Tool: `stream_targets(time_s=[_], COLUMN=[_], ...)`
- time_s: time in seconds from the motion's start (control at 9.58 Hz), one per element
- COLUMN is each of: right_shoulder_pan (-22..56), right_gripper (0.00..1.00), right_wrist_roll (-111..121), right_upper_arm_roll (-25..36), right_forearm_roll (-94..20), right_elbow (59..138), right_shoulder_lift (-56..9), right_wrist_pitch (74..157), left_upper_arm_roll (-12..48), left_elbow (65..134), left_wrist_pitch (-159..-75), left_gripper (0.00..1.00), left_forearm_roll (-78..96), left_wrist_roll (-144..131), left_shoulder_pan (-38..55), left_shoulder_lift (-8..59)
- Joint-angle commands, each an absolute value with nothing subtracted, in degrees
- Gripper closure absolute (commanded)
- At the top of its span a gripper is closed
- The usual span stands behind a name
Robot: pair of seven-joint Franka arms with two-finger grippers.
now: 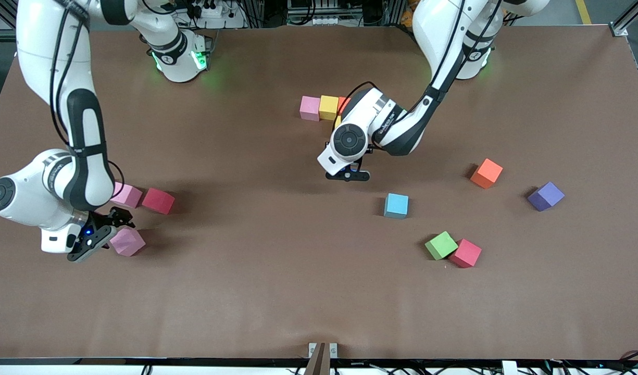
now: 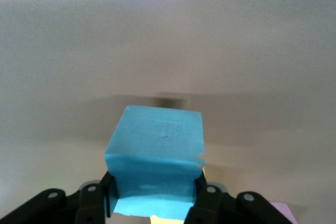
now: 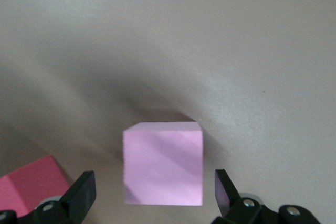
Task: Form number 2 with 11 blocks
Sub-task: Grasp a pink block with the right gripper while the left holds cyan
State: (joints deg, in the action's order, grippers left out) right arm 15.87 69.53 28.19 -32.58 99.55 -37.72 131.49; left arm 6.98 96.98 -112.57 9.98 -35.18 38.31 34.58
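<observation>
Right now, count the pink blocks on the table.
3. One heads the row near the robots' bases; one sits beside a red block at the right arm's end; one lies nearer the front camera, between the right end effector's open fingers. More may be hidden.

A matte brown table (image 1: 277,291) fills the view, with cables and metal framing along its top edge.

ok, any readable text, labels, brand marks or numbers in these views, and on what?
Left arm: pale lettering on a dark band near the wrist, too small and blurred to read.
Blocks, such as the light blue block in the left tool and the pink block between the right tool's open fingers: plain faces, no text.
Table: none.
No text can be quoted.
</observation>
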Motion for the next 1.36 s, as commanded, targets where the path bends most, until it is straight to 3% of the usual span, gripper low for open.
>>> stream_targets(time_s=[0.0,0.84,0.94,1.25], right_shoulder_pan=[14.3,14.1,14.1,14.2], right_gripper=[0.00,0.00,0.12,0.66], right_wrist_roll=[70.9,71.1,71.3,71.3], right_upper_arm_roll=[26.7,25.0,25.0,25.1], right_forearm_roll=[-34.8,-37.1,-37.0,-37.0], right_elbow=[97.6,97.9,97.9,97.8], right_shoulder_lift=[-38.9,-41.1,-41.1,-41.0], right_wrist_pitch=[132.1,135.8,135.8,135.7], left_upper_arm_roll=[5.8,3.9,3.9,3.9], left_elbow=[95.8,95.8,95.8,95.9], left_wrist_pitch=[-112.6,-114.1,-114.2,-114.2], left_gripper=[1.00,1.00,1.00,1.00], left_forearm_roll=[11.4,13.2,13.3,13.2], left_wrist_roll=[-35.0,-37.7,-37.8,-38.1], left_shoulder_pan=[39.8,43.0,43.0,43.2], left_shoulder_lift=[35.5,37.4,37.4,37.4])
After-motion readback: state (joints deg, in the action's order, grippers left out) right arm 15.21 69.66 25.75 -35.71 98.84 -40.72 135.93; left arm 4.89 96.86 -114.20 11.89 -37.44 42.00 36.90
